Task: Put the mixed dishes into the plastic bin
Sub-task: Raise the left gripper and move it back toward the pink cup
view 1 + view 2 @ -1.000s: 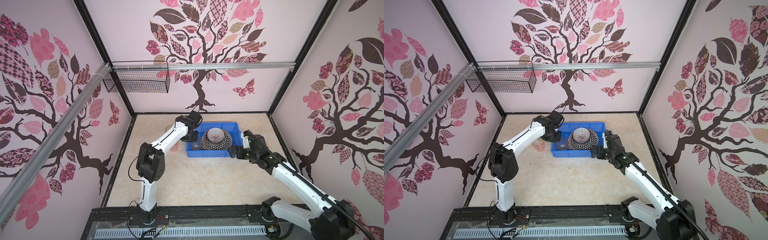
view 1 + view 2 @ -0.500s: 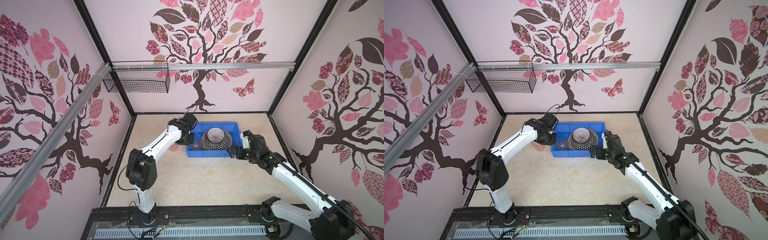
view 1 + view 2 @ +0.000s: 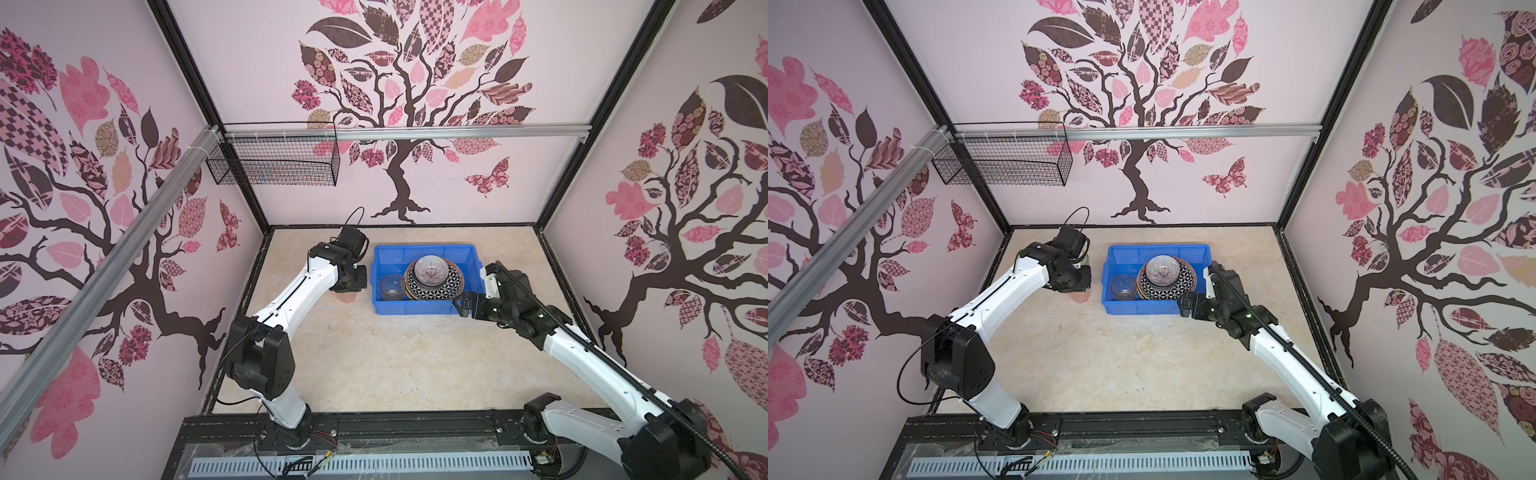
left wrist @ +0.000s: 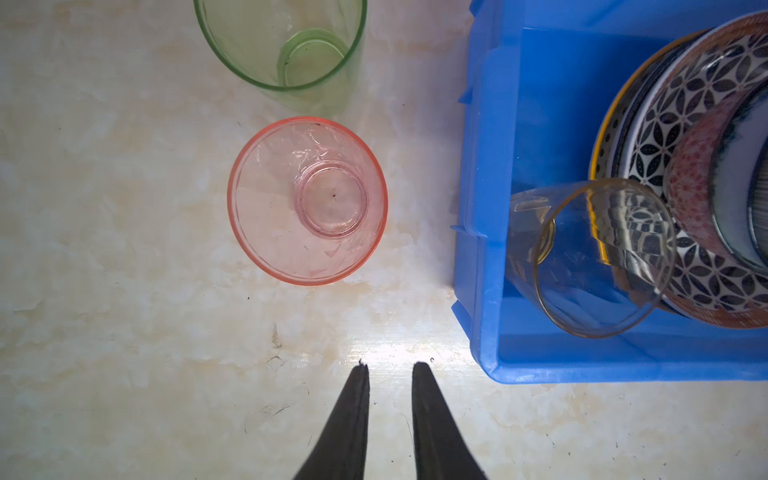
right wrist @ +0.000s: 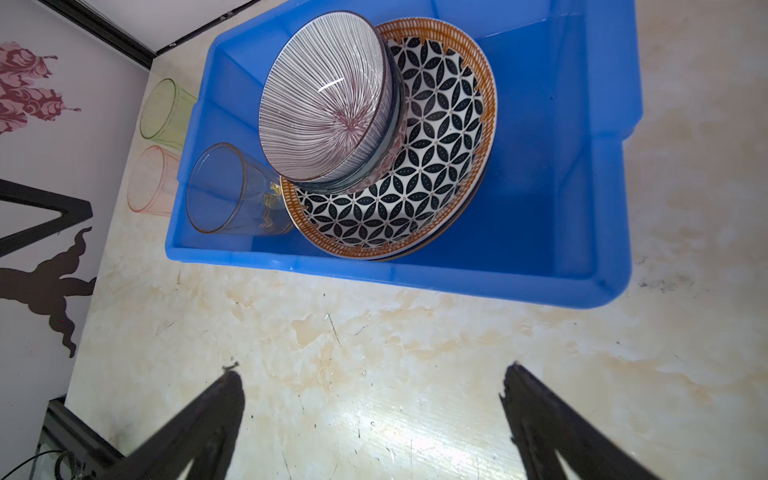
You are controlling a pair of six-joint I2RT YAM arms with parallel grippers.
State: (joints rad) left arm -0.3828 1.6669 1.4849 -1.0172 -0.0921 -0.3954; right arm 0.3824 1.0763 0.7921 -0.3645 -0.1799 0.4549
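Note:
The blue plastic bin [image 3: 424, 309] holds a geometric black-and-white plate [image 5: 436, 145] with a striped bowl [image 5: 328, 99] stacked on it. A clear amber-rimmed tumbler [image 4: 594, 257] stands upright beside the plate at the bin's left end. Outside the bin's left wall a pink tumbler [image 4: 307, 201] and a green tumbler [image 4: 280, 41] stand upright on the table. My left gripper [image 4: 390, 365] hangs above the table beside the pink tumbler, its jaws a narrow gap apart and empty. At the bin's front right corner my right gripper [image 5: 370, 378] is wide open, holding nothing.
A black wire mesh basket [image 3: 272, 166] hangs on the back wall at the upper left. Patterned walls close the table on three sides. A black rail [image 3: 374, 424] runs along the front edge, where both arm bases stand.
My left gripper has moved left from over the bin's left end to above the pink tumbler outside it. The right arm has not moved.

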